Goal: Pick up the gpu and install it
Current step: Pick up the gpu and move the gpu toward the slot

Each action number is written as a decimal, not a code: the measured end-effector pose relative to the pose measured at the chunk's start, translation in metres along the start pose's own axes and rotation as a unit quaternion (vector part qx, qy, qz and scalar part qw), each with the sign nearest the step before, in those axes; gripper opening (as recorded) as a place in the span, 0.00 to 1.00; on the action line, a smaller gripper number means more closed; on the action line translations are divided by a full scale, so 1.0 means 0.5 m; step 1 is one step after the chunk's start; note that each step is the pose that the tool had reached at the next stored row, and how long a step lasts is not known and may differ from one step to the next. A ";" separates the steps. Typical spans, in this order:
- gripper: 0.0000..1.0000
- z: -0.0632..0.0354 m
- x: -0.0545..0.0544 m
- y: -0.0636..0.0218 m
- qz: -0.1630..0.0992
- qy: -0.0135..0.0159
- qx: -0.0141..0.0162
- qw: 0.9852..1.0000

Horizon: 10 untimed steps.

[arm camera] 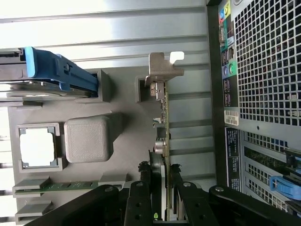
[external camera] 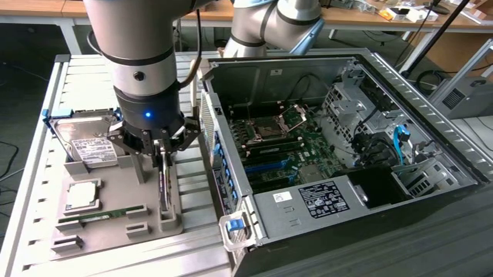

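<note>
gpu (arm camera: 164,113) on edge (grey tray (arm camera: 129,153)), claw (arm camera: 160,176) clamping

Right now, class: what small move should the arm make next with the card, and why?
Probably a straight lift: the gripper looks closed on the gpu, which stands on edge in slots of the grey holder, close beside the case.

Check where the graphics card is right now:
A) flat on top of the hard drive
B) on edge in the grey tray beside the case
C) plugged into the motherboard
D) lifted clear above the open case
B: the graphics card stands on edge in the grey tray, outside the computer case, with the gripper closed on its upper edge.
</note>
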State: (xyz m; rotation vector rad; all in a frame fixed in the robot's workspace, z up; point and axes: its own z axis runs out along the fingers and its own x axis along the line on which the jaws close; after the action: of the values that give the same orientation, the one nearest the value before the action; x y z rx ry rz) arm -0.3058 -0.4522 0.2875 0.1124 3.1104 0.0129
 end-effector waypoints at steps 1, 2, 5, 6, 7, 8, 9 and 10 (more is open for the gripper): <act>0.27 -0.001 0.000 0.000 0.000 0.000 0.000 1.000; 0.27 -0.002 0.000 0.000 0.000 0.000 0.000 1.000; 0.27 -0.005 0.000 0.000 0.000 0.000 0.000 1.000; 0.27 -0.006 0.000 0.000 0.000 0.000 0.000 1.000; 0.27 -0.007 0.000 0.000 0.000 0.000 0.000 1.000; 0.27 -0.008 0.000 0.000 0.000 0.000 0.000 1.000; 0.27 -0.009 0.000 0.000 0.000 0.000 0.000 1.000; 0.27 -0.011 0.000 0.000 0.000 0.000 0.000 1.000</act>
State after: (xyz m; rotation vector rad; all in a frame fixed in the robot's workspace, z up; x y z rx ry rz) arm -0.3058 -0.4522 0.2927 0.1124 3.1104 0.0129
